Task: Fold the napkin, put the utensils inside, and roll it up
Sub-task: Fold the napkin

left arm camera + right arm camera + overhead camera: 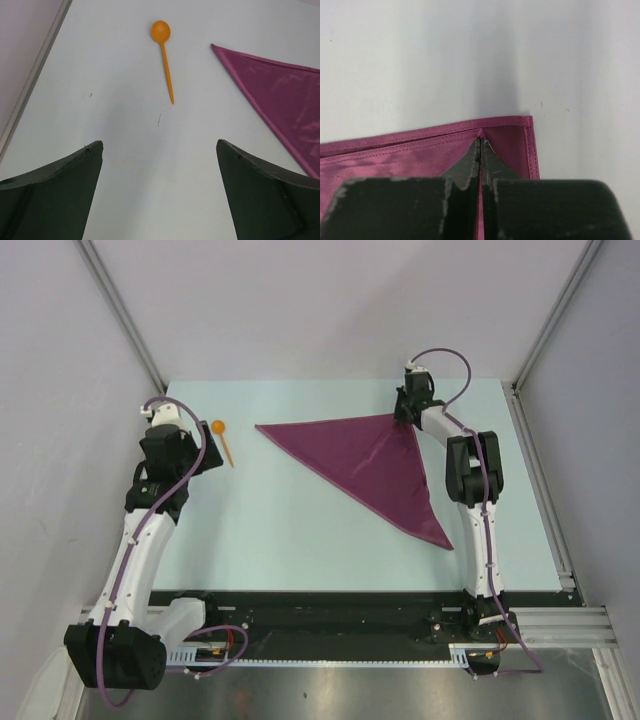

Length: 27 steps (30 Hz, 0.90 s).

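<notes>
The plum napkin point(375, 465) lies folded into a triangle on the pale table, its corners at back left, back right and front right. My right gripper point(404, 412) is shut on the napkin's back right corner point(510, 142); a thin pinch of cloth shows between the closed fingers point(465, 167). An orange spoon point(223, 441) lies left of the napkin, bowl toward the back; it also shows in the left wrist view point(165, 60). My left gripper point(159, 150) is open and empty, hovering a little short of the spoon's handle tip. The napkin's left point point(270, 85) shows at the right.
The table point(300, 540) is walled by grey panels left, back and right, with metal rails point(540, 480) along the right edge. A black strip point(330, 615) runs along the near edge by the arm bases.
</notes>
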{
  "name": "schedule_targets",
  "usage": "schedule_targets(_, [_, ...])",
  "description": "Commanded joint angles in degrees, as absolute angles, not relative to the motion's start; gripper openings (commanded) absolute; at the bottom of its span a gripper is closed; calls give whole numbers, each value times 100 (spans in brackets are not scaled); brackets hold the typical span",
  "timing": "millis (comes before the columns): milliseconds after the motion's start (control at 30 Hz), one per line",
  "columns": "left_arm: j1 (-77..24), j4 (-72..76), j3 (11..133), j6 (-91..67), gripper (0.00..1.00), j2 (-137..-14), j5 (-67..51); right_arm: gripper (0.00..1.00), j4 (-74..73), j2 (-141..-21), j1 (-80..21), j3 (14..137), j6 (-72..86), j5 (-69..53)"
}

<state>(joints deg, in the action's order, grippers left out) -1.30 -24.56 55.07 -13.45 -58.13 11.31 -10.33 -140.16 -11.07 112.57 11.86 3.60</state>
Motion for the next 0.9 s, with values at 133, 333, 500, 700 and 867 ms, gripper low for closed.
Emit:
schedule_targets(133, [-79, -2347, 5555, -1362, 100, -5818, 1055, 0, -1125, -14177, -976, 11663, 1283, 457])
schedule_targets(333, [-79, -2347, 5555, -1362, 100, -5810, 1055, 0, -1178, -14177, -932, 11742, 1336, 466])
schedule_targets(500, [-79, -2347, 5555, -1371, 100, -5818, 1046, 0, -1204, -14186, -897, 11768, 1380, 475])
schedule_targets(700, [-79, -2338, 5555, -1362, 100, -5818, 1028, 0, -1204, -14177, -861, 11769, 1406, 492])
schedule_targets(867, [-79, -2338, 5555, -1371, 100, -5827, 1020, 0, -1230, -14186, -844, 11795, 1433, 501])
